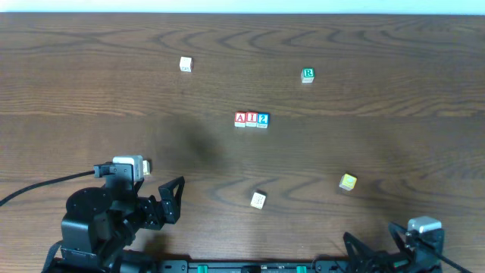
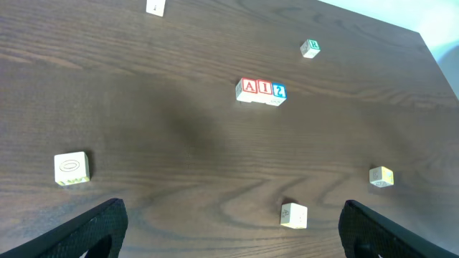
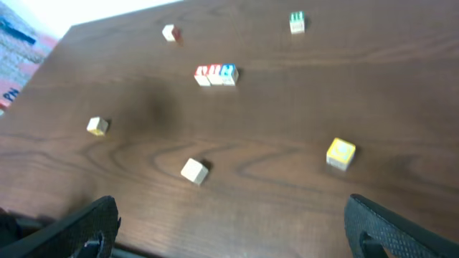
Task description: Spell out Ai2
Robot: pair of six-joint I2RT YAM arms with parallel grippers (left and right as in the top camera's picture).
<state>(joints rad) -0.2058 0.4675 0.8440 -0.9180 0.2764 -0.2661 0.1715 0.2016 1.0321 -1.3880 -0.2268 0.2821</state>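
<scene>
Three letter blocks stand touching in a row at the table's middle: a red A (image 1: 240,119), a red I (image 1: 251,119) and a blue 2 (image 1: 263,120). The row also shows in the left wrist view (image 2: 260,91) and, blurred, in the right wrist view (image 3: 216,74). My left gripper (image 1: 163,193) (image 2: 233,229) is open and empty at the front left, well short of the row. My right gripper (image 1: 375,241) (image 3: 233,229) is open and empty at the front right edge.
Loose blocks lie around: a white one (image 1: 186,64) at the back left, a green R (image 1: 308,74) at the back right, a yellow one (image 1: 348,182), a white one (image 1: 258,199) at the front middle, and a cream one (image 2: 72,168) beside my left wrist.
</scene>
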